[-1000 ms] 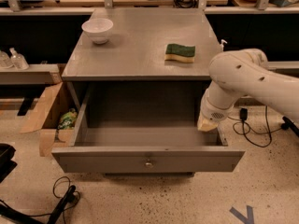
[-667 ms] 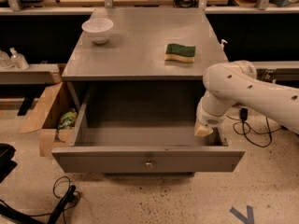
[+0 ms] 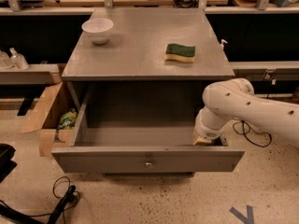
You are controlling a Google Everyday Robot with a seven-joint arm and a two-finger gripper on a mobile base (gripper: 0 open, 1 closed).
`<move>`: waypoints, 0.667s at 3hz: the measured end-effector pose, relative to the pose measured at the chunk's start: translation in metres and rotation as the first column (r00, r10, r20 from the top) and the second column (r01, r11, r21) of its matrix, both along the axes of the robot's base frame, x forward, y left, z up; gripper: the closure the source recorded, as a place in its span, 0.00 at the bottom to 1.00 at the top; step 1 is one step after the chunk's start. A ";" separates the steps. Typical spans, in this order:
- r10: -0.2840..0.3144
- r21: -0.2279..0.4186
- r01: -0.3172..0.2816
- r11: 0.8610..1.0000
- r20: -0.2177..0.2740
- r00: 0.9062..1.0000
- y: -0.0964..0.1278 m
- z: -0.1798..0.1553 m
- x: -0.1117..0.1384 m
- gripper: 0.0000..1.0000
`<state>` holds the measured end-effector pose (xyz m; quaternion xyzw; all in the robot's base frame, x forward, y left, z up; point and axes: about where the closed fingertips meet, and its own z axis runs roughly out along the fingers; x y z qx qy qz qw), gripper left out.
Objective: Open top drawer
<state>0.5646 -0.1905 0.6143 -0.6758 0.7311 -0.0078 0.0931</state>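
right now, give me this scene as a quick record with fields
top drawer: pulled well out, grey inside showing
knob: centre of the drawer front, nothing touching it
gripper: low at the drawer's right end, just behind the front panel
cabinet top: white bowl at back left, green and yellow sponge toward the right
floor, left of cabinet: open cardboard box
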 end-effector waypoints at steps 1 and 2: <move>-0.027 0.015 0.027 1.000 0.001 1.000 0.001 0.005 -0.035 1.00; -0.027 0.015 0.027 1.000 0.001 1.000 0.001 0.005 -0.033 1.00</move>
